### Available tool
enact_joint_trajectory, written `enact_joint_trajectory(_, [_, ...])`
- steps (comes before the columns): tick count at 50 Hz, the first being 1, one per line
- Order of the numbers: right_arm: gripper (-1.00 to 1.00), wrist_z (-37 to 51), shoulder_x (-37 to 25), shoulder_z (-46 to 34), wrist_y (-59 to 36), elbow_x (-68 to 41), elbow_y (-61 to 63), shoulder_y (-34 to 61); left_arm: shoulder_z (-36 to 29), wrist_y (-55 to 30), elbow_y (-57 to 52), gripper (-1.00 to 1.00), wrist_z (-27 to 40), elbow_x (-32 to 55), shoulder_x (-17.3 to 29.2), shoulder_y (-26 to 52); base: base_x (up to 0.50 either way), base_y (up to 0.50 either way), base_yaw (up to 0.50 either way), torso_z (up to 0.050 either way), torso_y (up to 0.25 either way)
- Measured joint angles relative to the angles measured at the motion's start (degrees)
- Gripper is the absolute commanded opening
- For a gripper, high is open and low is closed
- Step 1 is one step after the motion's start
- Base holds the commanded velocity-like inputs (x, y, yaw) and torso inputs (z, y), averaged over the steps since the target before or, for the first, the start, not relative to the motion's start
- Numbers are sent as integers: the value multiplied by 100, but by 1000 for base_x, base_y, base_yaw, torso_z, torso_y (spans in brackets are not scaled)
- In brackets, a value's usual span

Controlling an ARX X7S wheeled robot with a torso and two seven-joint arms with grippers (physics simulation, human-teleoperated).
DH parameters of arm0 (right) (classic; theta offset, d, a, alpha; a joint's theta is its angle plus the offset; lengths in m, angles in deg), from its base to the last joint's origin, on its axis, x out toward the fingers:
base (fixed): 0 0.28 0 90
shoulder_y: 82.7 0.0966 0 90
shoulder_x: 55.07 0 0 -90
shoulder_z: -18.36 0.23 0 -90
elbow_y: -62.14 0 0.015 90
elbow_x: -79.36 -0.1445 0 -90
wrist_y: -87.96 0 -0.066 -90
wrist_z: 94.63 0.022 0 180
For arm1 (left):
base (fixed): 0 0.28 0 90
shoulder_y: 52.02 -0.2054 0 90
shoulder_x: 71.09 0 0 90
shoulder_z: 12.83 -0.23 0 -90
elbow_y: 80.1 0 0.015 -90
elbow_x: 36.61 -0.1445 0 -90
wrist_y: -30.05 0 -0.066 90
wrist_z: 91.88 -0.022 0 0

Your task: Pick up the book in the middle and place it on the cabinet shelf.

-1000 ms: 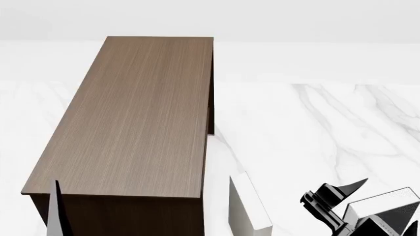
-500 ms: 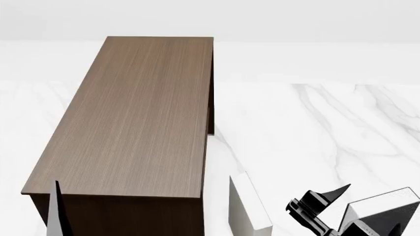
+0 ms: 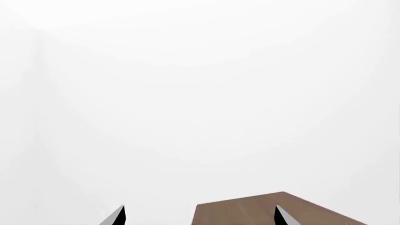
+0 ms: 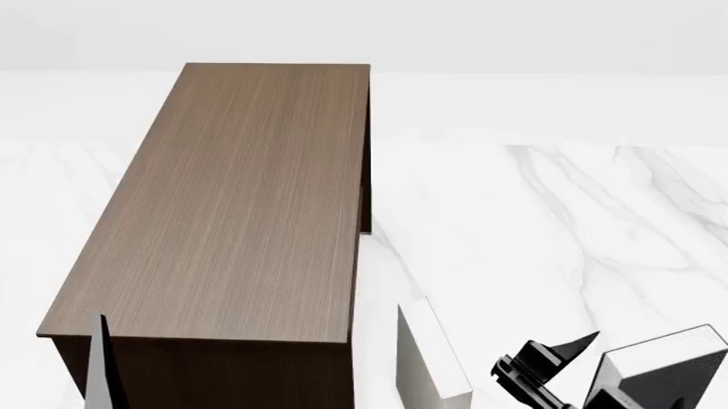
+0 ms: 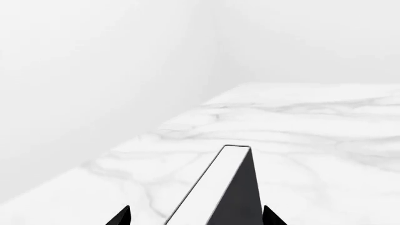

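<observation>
Here, largest first.
Tabletop point(image 4: 546, 221): white marble, carrying everything.
Cabinet shelf point(image 4: 228, 204): dark brown wood grain, long, with a flat lighter top bare of books.
Book point(image 5: 216, 190): charcoal cover, white page edges, standing on edge on the tabletop between the right gripper's two fingertips; whether they touched it could not be told.
Right gripper point(image 5: 196, 216): spread wide around the book.
Left gripper point(image 3: 200, 216): fingertips apart, holding nothing, above the cabinet's near end.
</observation>
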Motion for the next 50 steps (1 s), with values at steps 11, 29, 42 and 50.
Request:
enact_joint_trajectory(11, [100, -15, -12, -102, 64, -47, -283, 66, -18, 1, 40, 100, 13, 40, 17, 14, 0, 0, 0, 0, 0])
enact_joint_trajectory(29, [100, -79, -26, -291, 135, -126, -626, 125, -47, -9, 46, 100, 41, 73, 49, 14, 0, 0, 0, 0, 0])
enact_joint_trajectory(42, [100, -138, -4, -357, 324, -167, -1125, 323, -68, -3, 62, 100, 66, 84, 70, 19, 0, 0, 0, 0, 0])
enact_joint_trajectory(50, [100, -193, 19, -408, 459, -183, -1474, 464, -81, 12, 84, 100, 82, 88, 80, 27, 0, 0, 0, 0, 0])
